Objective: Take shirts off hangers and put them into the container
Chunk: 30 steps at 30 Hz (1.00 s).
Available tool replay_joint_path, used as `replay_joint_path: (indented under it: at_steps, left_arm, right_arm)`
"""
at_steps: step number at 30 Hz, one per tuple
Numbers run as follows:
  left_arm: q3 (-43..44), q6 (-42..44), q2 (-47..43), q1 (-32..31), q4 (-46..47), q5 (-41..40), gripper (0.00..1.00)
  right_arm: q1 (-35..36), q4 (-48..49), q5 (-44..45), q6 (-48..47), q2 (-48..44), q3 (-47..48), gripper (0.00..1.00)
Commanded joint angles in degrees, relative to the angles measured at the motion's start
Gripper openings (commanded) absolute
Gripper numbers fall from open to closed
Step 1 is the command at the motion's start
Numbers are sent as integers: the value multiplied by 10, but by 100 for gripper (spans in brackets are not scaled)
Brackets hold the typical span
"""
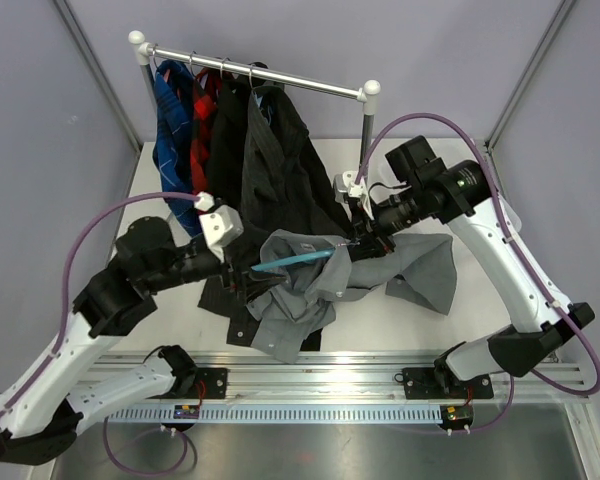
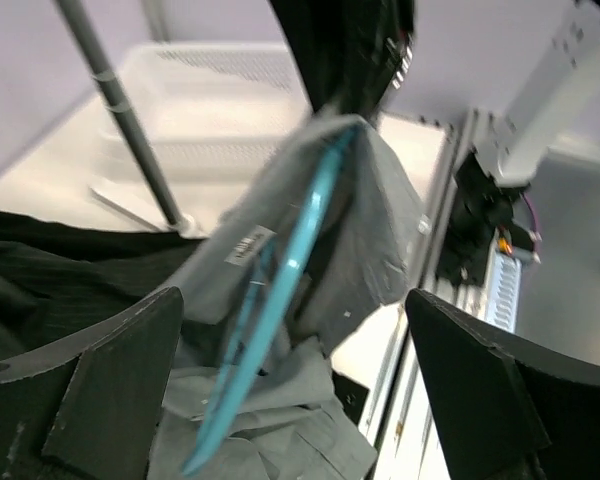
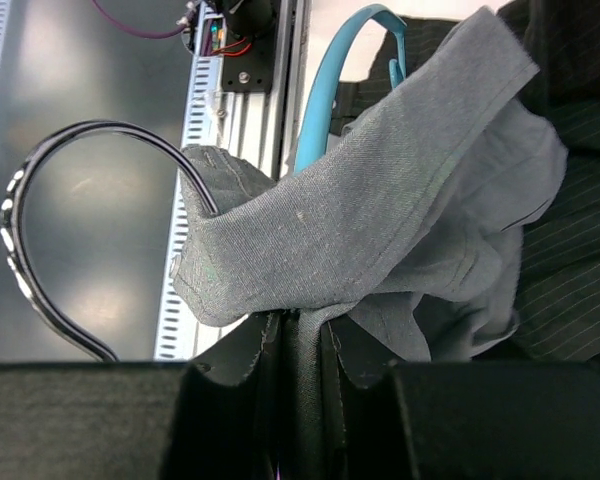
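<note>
Left end effector (image 2: 292,300): released, its fingers spread wide on either side of the hanger (image 2: 290,270) and clamping nothing.
Hanger: light blue, tilted, lying inside the collar of the grey shirt (image 1: 300,295).
Grey shirt: bunched over the middle of the tabletop (image 1: 380,320), between the two arms.
Right end effector (image 3: 300,335): clenched on a fold of the grey shirt.
Hanging shirts: pinstriped shirt (image 1: 290,160), black shirt (image 1: 228,130), red plaid shirt (image 1: 202,125) and blue plaid shirt (image 1: 173,120) hung side by side on the rail (image 1: 270,78).
Container (image 2: 210,100): white basket on the tabletop, beyond the rail's post.
</note>
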Motion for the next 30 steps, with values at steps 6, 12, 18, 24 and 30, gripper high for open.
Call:
replay_joint_path:
  at_steps: [6, 12, 18, 24, 30]
  left_arm:
    - [-13, 88, 94, -42, -25, 34, 83]
    - [-45, 150, 104, -77, -10, -143, 70]
    - [-79, 172, 99, -80, 17, -149, 34]
    - [-118, 166, 74, -82, 67, -120, 1]
    - [-133, 79, 46, -82, 109, -81, 0]
  right_arm:
    - [-4, -93, -22, -64, 20, 50, 0]
    - [-4, -82, -24, -57, 10, 36, 0]
    - [-4, -84, -42, -57, 11, 32, 0]
    - [-4, -77, -43, -45, 10, 25, 0]
    - [-4, -26, -5, 9, -2, 1, 10]
